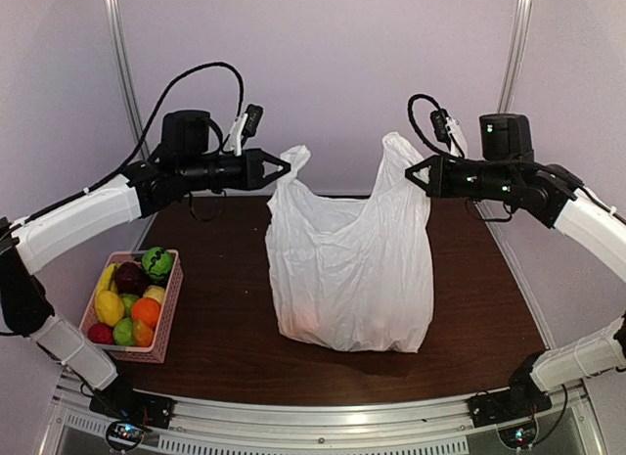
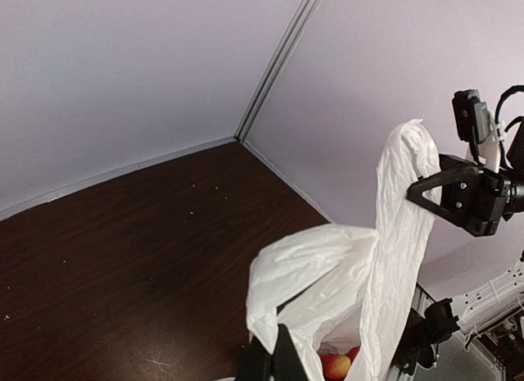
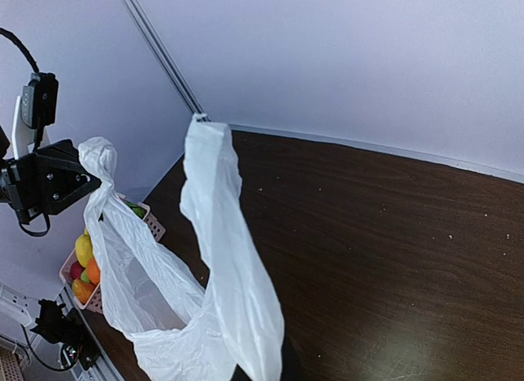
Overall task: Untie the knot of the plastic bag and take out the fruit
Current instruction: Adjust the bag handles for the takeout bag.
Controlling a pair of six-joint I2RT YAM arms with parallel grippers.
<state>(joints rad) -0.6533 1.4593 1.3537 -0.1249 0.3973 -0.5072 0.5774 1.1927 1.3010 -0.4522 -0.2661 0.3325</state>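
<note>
At the near edge of a dark wooden table (image 1: 225,347), below and to either side of the plastic bag (image 1: 347,269), the bolted bases of two arms. A little farther in, well to the left of the bag and apart from it, a pink basket (image 1: 168,313) holding a pile of fruit (image 1: 132,298) in yellow, orange, green, red and dark purple. At the middle of the table, the bag itself: white, crinkly, faintly see-through, standing upright on its base, mouth open at the top. Low on the bag's left side, a faint reddish tint through the plastic; from the left wrist view, red-orange fruit (image 2: 336,365) lying down inside the bag. Above the bag's body, two handles drawn up and held apart from each other: the left handle loop (image 1: 296,163) at the bag's upper left, the right handle loop (image 1: 396,154) rising higher at its upper right. Left gripper (image 1: 287,167) beside the bag's upper left, pointing inward, fingers pressed together on the left handle loop. Right gripper (image 1: 411,175) mirrored at the bag's upper right, fingers likewise pinched on the right handle loop, partway up it. White arms with black wrists, angled in toward the bag from both sides. Behind the bag, past the far edge of the table, plain pale lilac walls and slim metal corner posts.
</note>
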